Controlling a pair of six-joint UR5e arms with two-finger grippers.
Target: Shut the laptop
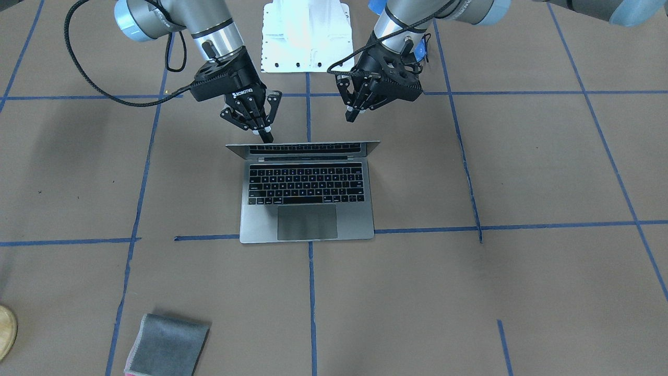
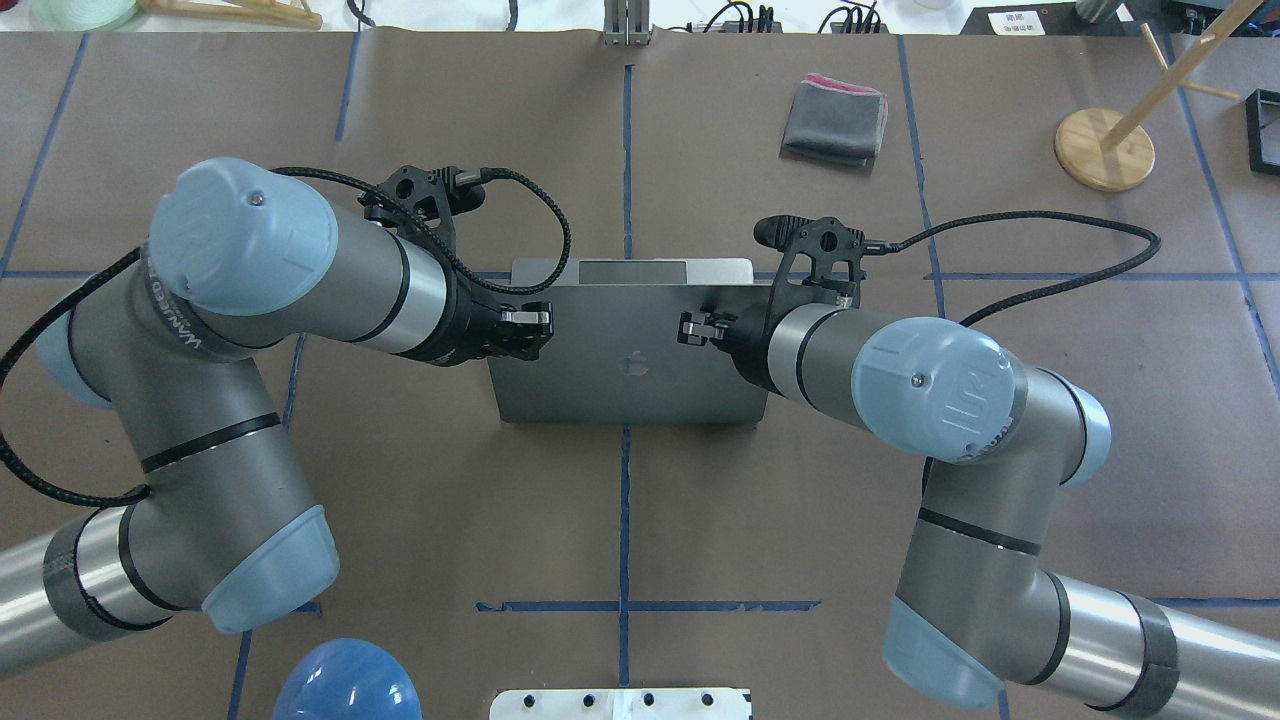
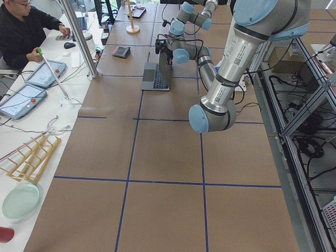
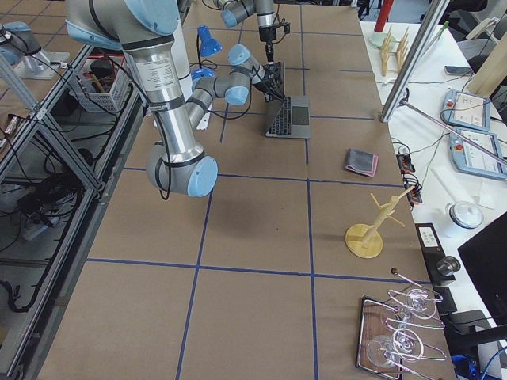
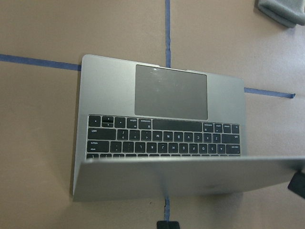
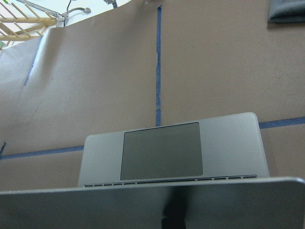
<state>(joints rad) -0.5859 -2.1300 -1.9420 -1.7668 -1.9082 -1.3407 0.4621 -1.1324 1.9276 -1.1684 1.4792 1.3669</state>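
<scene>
The grey laptop (image 1: 307, 219) stands open at the table's middle, keys and trackpad showing, its lid raised steeply. The lid's back with the dark logo shows in the overhead view (image 2: 630, 395). My right gripper (image 1: 265, 137) is shut, its tips at the lid's top edge near one corner; it also shows in the overhead view (image 2: 697, 328). My left gripper (image 1: 351, 115) is shut and hangs just behind and above the lid's other side, apart from it (image 2: 530, 328). The left wrist view shows the keyboard and lid back (image 5: 167, 95); the right wrist view shows the trackpad over the lid (image 6: 162, 150).
A folded grey cloth (image 1: 167, 347) lies on the operators' side (image 2: 835, 120). A wooden stand (image 2: 1105, 150) is at the far right. The white robot base (image 1: 305, 36) is behind the laptop. A blue object (image 2: 345, 685) sits near the base. An operator (image 3: 26, 31) sits at a side bench.
</scene>
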